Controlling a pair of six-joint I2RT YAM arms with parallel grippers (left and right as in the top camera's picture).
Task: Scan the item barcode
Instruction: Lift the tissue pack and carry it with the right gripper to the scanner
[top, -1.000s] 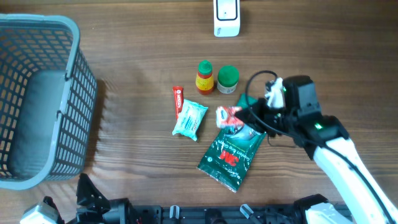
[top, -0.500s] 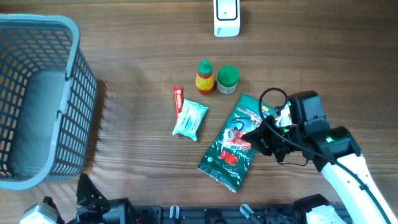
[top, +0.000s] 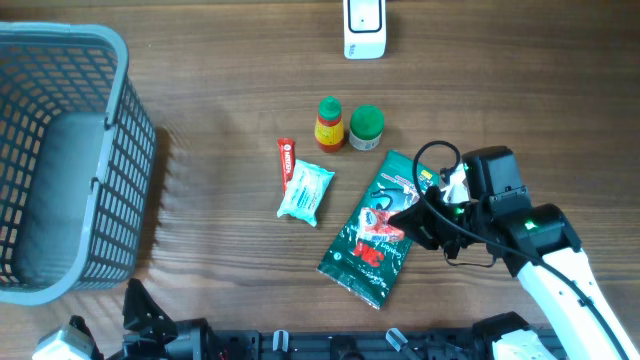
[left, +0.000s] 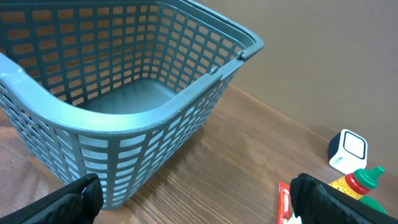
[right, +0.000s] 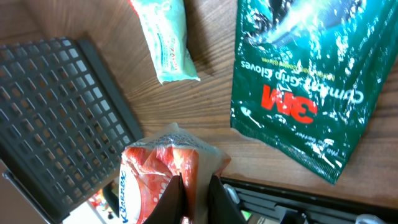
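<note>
My right gripper (top: 412, 218) is shut on a red and white Kleenex tissue pack (top: 384, 221), held above the green 3M glove bag (top: 366, 252). In the right wrist view the pack (right: 152, 180) is pinched by its clear wrapper edge between the gripper's (right: 196, 190) dark fingers. A white scanner box (top: 364, 28) stands at the table's far edge, well away from the pack. The left gripper (left: 199, 200) hangs open high over the wood beside the basket, nothing between its fingers. No barcode shows on the pack.
A grey-blue mesh basket (top: 120, 150) fills the left side. A red sauce bottle (top: 329, 124), a green-lidded jar (top: 366, 127), a red snack bar (top: 286, 160) and a teal wipes pack (top: 305, 192) lie mid-table.
The right gripper carried the tissue pack toward the table's front edge, uncovering the top of the green bag. Over the last half second it has barely moved. The left gripper stayed still.
</note>
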